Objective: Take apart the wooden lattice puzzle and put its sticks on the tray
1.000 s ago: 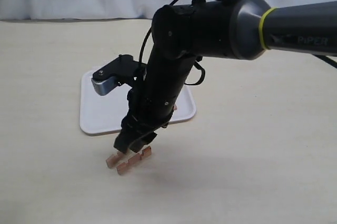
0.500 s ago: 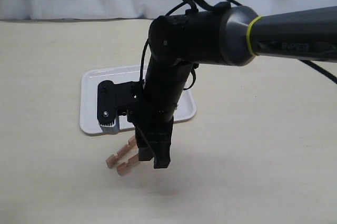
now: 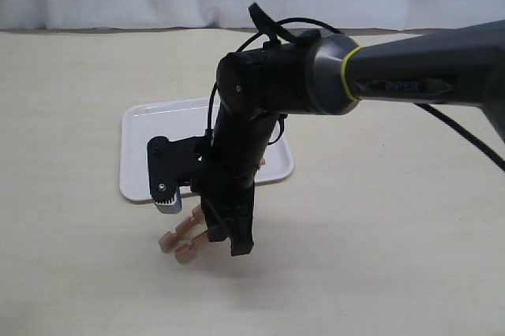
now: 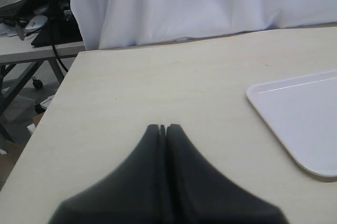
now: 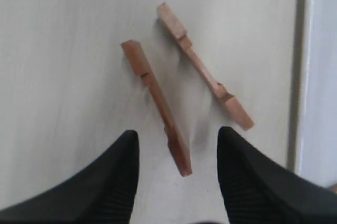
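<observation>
The lattice is apart. Two reddish-brown notched sticks lie loose and side by side on the table, one stick (image 5: 158, 103) nearer my right gripper, the other stick (image 5: 202, 66) beside it. In the exterior view these sticks (image 3: 183, 240) lie just in front of the white tray (image 3: 150, 135). My right gripper (image 5: 179, 142) hangs open just above them, and the end of the nearer stick lies between its fingertips, untouched. In the exterior view the right gripper (image 3: 230, 239) points steeply down. My left gripper (image 4: 162, 128) is shut on nothing, over bare table left of the tray (image 4: 300, 119).
A small reddish piece (image 3: 261, 164) shows on the tray's near right corner, mostly hidden by the right arm. The tray's rim (image 5: 303, 77) runs close beside the sticks. A white curtain backs the table, whose left edge (image 4: 50, 113) is near my left gripper.
The right wrist has rolled, swinging its camera housing from upper left down towards the table. The gripper came down over the sticks. Both sticks stay put.
</observation>
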`<state>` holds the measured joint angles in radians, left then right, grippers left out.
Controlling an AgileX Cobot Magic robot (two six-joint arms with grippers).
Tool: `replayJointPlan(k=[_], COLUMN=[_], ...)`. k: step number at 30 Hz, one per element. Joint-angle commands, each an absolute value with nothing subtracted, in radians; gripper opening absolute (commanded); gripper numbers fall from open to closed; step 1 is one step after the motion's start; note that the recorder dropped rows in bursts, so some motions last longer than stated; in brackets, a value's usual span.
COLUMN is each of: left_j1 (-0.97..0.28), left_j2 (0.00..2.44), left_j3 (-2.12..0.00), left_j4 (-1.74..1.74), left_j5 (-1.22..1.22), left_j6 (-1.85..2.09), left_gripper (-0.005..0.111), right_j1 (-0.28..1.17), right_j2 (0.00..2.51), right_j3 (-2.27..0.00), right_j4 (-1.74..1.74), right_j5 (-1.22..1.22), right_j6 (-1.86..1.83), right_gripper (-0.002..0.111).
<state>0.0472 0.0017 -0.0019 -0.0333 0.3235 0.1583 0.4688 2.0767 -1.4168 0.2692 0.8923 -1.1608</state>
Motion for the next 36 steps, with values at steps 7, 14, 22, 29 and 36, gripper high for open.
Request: replayJointPlan(k=[7,14,22,29,36], left_j1=[0.052,0.052,0.052,0.052,0.052], left_j2=[0.0,0.0,0.0,0.0,0.0], left_j3=[0.0,0.0,0.0,0.0,0.0], left_j4=[-0.037,-0.037,-0.037,-0.037,-0.037], left_j5=[0.308,0.308,0.308,0.308,0.308], left_j6=[0.159,0.159,0.159,0.159,0.159], left_gripper=[0.0,0.0,0.0,0.0,0.0], right_j1=[0.468,0.468,0.468,0.468,0.466], right_j2=[2.115,2.119,2.115,2.044,1.943], right_j3=[-1.416,-1.416,-1.416,-1.416,-1.416], right_j4=[0.243,0.245,0.245,0.245,0.245], right_j5=[0.939,0.952,1.029,1.093,1.091], right_j6=[-1.166,-1.162,-1.173,-1.178,-1.154], right_gripper=[0.042,0.007,0.004,0.004,0.004])
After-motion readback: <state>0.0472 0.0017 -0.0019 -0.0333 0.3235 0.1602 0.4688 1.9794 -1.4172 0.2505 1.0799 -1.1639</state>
